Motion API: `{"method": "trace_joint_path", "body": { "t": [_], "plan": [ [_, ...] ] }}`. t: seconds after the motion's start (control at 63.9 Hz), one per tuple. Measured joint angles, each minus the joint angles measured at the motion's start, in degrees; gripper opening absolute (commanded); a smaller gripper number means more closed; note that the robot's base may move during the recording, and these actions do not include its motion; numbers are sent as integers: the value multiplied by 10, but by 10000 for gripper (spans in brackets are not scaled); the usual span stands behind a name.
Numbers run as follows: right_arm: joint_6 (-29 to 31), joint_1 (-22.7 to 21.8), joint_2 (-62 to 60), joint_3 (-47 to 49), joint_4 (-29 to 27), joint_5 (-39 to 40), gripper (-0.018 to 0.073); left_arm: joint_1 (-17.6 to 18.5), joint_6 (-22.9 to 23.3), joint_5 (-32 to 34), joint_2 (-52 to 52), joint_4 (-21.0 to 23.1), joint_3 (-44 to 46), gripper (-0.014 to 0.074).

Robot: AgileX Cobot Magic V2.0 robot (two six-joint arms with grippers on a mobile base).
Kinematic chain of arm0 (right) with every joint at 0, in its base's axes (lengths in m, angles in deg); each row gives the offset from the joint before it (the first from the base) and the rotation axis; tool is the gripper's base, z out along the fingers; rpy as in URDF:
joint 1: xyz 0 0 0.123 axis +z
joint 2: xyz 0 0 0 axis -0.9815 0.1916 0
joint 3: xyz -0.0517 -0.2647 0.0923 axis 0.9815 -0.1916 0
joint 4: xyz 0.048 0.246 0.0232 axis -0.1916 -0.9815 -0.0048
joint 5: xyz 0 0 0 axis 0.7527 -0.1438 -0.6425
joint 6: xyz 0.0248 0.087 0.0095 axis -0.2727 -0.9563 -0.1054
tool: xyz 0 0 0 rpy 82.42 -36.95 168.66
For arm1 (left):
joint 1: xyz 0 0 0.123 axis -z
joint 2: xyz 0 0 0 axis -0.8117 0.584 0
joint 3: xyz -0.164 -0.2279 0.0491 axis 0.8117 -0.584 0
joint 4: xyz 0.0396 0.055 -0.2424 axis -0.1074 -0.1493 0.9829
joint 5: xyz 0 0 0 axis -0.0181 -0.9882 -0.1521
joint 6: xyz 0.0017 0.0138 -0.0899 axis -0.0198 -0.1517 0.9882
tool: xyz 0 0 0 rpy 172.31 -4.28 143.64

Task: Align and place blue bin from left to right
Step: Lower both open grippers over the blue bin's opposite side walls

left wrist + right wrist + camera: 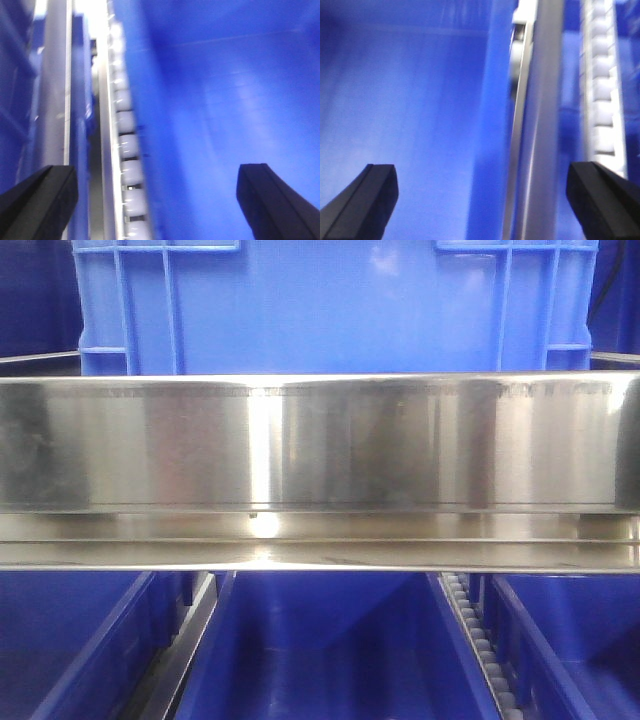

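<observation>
The blue bin [330, 305], a lighter blue ribbed crate, stands on the upper shelf behind the steel rail [320, 440] and fills the top of the front view. Neither gripper shows in that view. In the left wrist view my left gripper [157, 202] is open, its black fingertips [40, 200] wide apart over a dark blue bin wall [225, 110] and a roller track [127, 145]. My right gripper [480, 200] is open too, spanning a dark blue bin [410, 110] and a steel divider [540, 125]. Both wrist views are blurred.
Below the rail sit three darker blue smooth bins: left [60, 650], middle [330, 650], right [580, 650]. Steel dividers and a roller track [475, 640] run between them. Another roller track [602, 90] lies at the right of the right wrist view.
</observation>
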State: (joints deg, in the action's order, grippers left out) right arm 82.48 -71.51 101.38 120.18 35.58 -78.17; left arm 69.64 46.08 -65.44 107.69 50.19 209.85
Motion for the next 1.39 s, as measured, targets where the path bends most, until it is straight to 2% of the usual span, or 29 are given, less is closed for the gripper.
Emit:
{"method": "trace_joint_path", "body": {
  "t": [0.454, 1.393],
  "plan": [
    [-2, 0, 18, 1, 0, 0, 568, 0, -13, 0, 36, 12, -2, 535],
    [-2, 0, 23, 1, -1, 0, 568, 3, -14, 0, 38, 24, -2, 535]
  ]
}}
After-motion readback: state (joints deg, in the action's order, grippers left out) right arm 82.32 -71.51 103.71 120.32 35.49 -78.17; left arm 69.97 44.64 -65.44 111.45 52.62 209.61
